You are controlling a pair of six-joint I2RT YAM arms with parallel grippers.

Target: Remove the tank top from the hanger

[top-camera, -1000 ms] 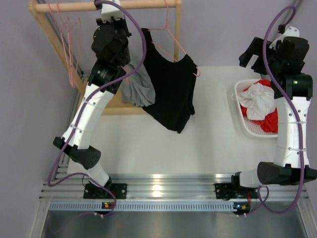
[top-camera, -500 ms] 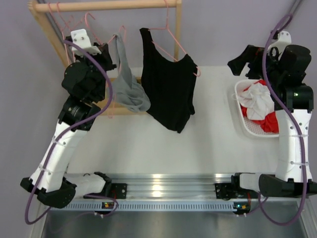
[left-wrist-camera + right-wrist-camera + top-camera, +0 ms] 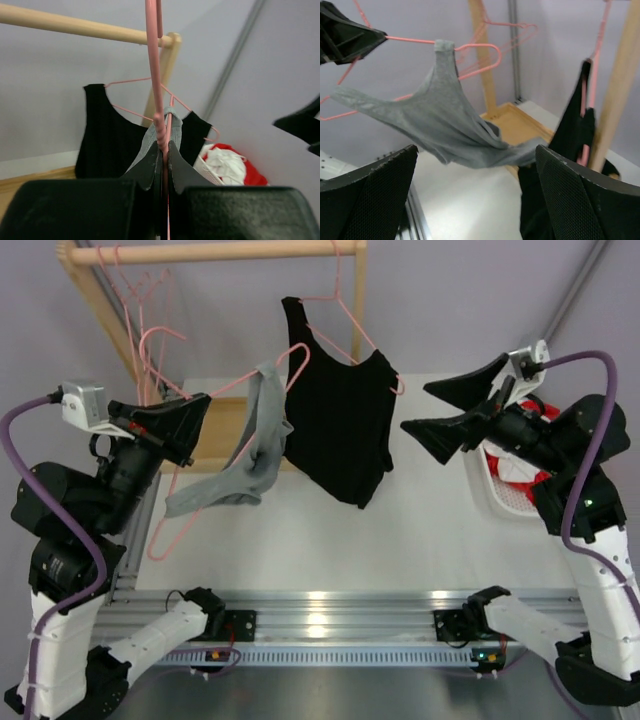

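1. Left gripper (image 3: 162,155): its fingers are pressed together on the wire of the pink hanger (image 3: 153,60). The hanger is held clear of the rail, out over the left side of the table (image 3: 400,540).

2. Grey tank top (image 3: 250,455): it hangs on this hanger. In the right wrist view, one strap (image 3: 444,47) is looped over the hanger's arm. The body sags below it in a slack, twisted band. Whether the other strap is also on the wire cannot be told.

3. Right gripper (image 3: 415,408): the fingers are spread wide and hold nothing. It points at the grey garment and is well apart from it.

4. Handling, as judged:
   - The garment looks light, thin and limp, with no stiffness to push against.
   - It should stretch and drag along the wire, and may snag at the hanger's end.
   - Take a fold of the bunched body just below the looped strap.
   - Keep the fingers off the wire, and draw the strap outward along the hanger's arm.

5. Beyond: a black tank top (image 3: 340,430) hangs from the wooden rail (image 3: 220,252). Do not catch it. A basket (image 3: 497,495) of clothes sits at far right.
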